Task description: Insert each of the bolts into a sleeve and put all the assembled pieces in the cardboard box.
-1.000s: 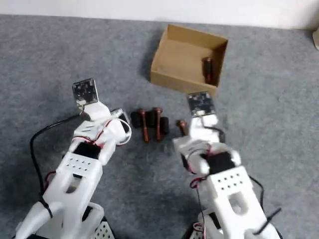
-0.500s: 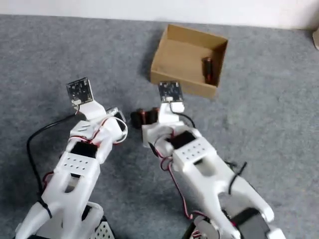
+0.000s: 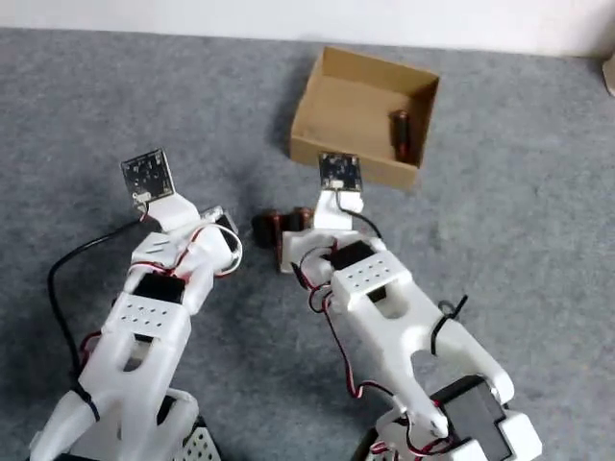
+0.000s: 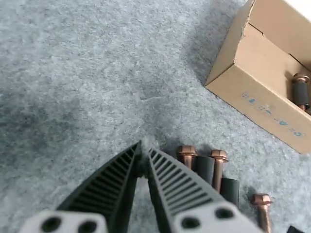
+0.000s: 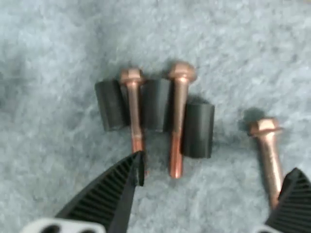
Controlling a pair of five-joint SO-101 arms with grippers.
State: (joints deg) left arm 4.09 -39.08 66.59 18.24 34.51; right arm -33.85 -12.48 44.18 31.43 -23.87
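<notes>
Three copper bolts lie on the grey carpet: one point(image 5: 132, 107) between two black sleeves point(image 5: 111, 111) point(image 5: 154, 104), a second point(image 5: 179, 116) beside a third sleeve point(image 5: 198, 128), and a loose one point(image 5: 267, 145) apart. My right gripper point(image 5: 214, 182) hangs open just above them, one finger point(image 5: 129, 182) near the first bolt's tip, the other beside the loose bolt. My left gripper point(image 4: 142, 149) is shut and empty, above the carpet beside the group point(image 4: 187, 155). The cardboard box point(image 3: 309, 130) holds one assembled piece point(image 3: 401, 134).
In the high view the right arm's wrist point(image 3: 336, 206) covers most of the bolts, between the box's front wall and the left arm point(image 3: 183, 259). Open carpet lies to the far left and right of the box.
The right arm has swung left from beside the loose bolt to above the bolt group. The left arm has drawn back slightly to the left.
</notes>
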